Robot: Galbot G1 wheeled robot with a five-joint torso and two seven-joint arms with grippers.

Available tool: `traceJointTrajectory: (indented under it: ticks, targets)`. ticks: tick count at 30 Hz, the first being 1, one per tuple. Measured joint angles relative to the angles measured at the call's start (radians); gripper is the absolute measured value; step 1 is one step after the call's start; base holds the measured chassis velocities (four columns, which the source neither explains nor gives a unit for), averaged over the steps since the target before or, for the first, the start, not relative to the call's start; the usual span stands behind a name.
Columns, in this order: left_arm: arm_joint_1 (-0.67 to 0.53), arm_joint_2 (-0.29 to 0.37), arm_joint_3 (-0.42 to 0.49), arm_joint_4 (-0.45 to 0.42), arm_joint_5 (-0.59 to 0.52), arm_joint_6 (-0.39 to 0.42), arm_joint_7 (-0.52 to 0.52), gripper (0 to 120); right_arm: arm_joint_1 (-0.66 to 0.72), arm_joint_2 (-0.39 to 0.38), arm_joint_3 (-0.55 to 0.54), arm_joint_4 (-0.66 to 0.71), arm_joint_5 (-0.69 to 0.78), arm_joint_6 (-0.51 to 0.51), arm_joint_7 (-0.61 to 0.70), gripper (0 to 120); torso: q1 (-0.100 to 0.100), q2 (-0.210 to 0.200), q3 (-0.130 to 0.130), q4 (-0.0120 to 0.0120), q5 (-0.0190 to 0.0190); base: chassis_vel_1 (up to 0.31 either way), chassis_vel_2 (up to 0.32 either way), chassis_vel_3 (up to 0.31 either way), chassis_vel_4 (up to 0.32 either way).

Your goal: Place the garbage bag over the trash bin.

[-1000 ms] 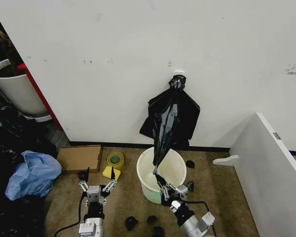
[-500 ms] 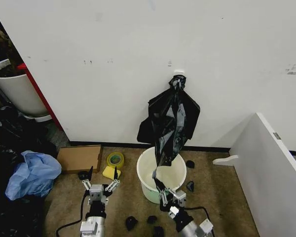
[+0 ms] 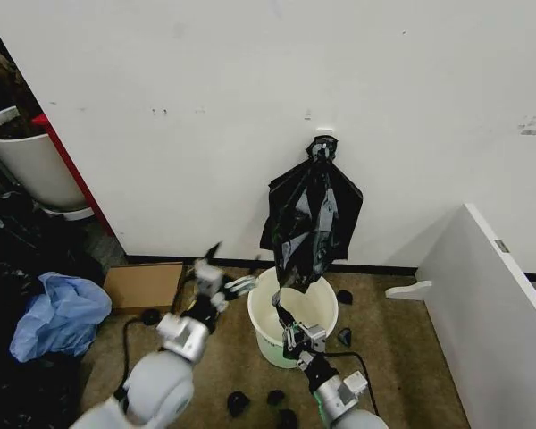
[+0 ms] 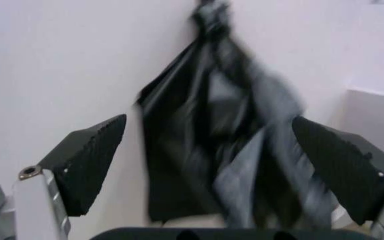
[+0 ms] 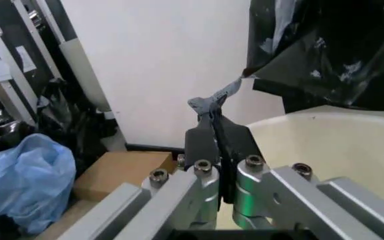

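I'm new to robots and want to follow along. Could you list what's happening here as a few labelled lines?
garbage bag: black, hanging from a wall hook, lower end over the bin
trash bin: off-white bucket on the floor by the wall
right gripper: shut on a stretched corner of the bag, above the bin
left gripper: open, raised beside the bin's rim, facing the bag

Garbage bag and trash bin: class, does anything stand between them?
Nothing visible does. The garbage bag hangs from a wall hook straight above the open trash bin. The right gripper pinches its lower corner over the bin; the left gripper is open beside the bag.
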Motion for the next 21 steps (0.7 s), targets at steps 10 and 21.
traceJointTrajectory:
  ticks: [10, 21]
  targets:
    - [-0.797, 0.074, 0.554, 0.110, -0.253, 0.322, -0.085, 94, 0.029, 0.053, 0.036, -0.040, -0.013, 0.000, 0.005, 0, 0.000, 0.000, 0.000, -0.0004, 0.0004, 0.000, 0.000, 0.000, 0.000]
    - [-0.975, 0.046, 0.622, 0.144, -0.388, 0.609, -0.157, 69, -0.015, 0.058, 0.065, -0.048, -0.038, 0.035, -0.037, 0, 0.000, 0.000, 0.000, -0.0001, -0.0001, 0.000, 0.000, 0.000, 0.000]
